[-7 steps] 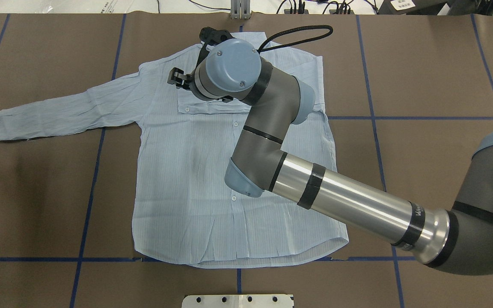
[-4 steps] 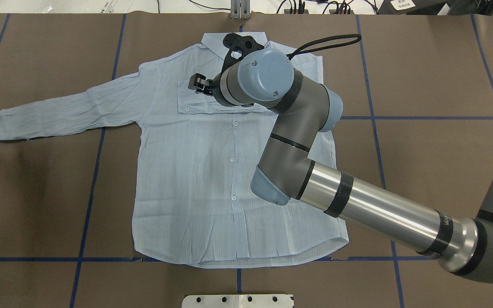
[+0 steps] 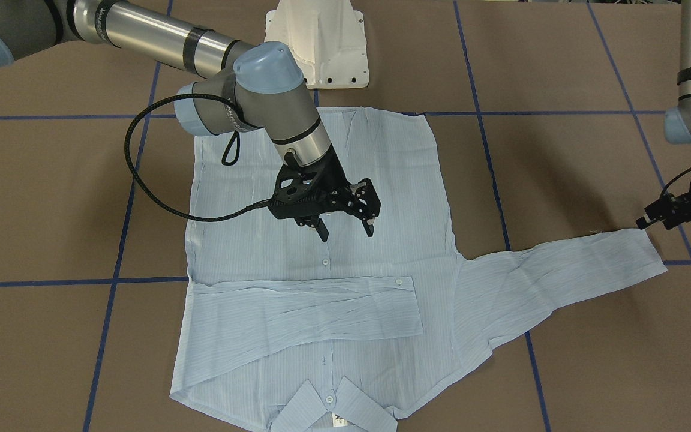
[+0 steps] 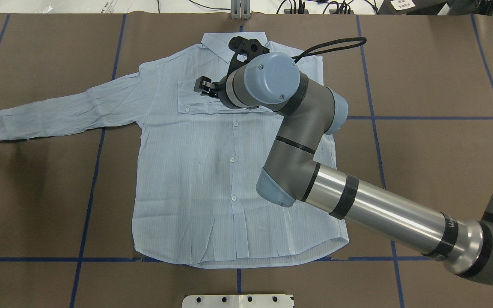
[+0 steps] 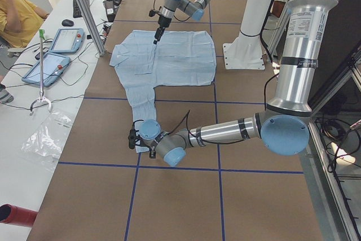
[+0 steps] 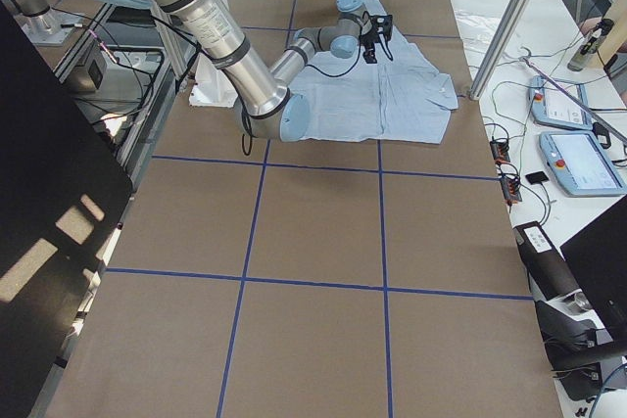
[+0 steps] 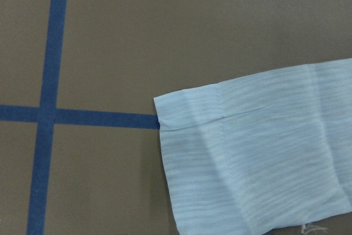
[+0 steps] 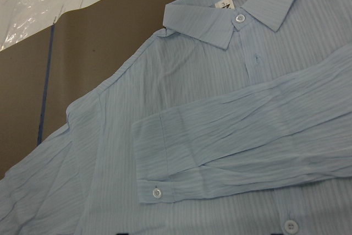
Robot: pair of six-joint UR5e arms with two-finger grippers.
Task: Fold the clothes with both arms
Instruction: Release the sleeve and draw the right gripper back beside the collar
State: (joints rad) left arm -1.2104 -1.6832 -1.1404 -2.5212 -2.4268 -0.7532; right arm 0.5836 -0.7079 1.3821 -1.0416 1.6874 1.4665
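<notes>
The light-blue striped shirt [image 4: 186, 179] lies flat and front up on the brown table, collar [image 8: 231, 20] at the far side. One sleeve [image 3: 303, 312] is folded across the chest. The other sleeve [image 4: 66, 109] lies stretched out to my left. My right gripper [image 3: 346, 230] hangs open and empty a little above the chest, close to the folded sleeve's cuff [image 8: 159, 169]. My left gripper [image 3: 660, 217] is low beside the stretched sleeve's cuff [image 7: 247, 152], not touching it. Its fingers are open, but do not show clearly, so I cannot tell how wide or whether they are moving.
The white pedestal base [image 3: 315, 42] stands at the near edge by the shirt's hem. Blue tape lines [image 4: 88, 188] cross the brown table cover. A side bench with tablets [image 5: 56, 43], cables and a seated person runs along the far edge.
My right arm has swung to the right over the chest, gripper still open. My left gripper has come in at the left edge, up to the sleeve cuff.
</notes>
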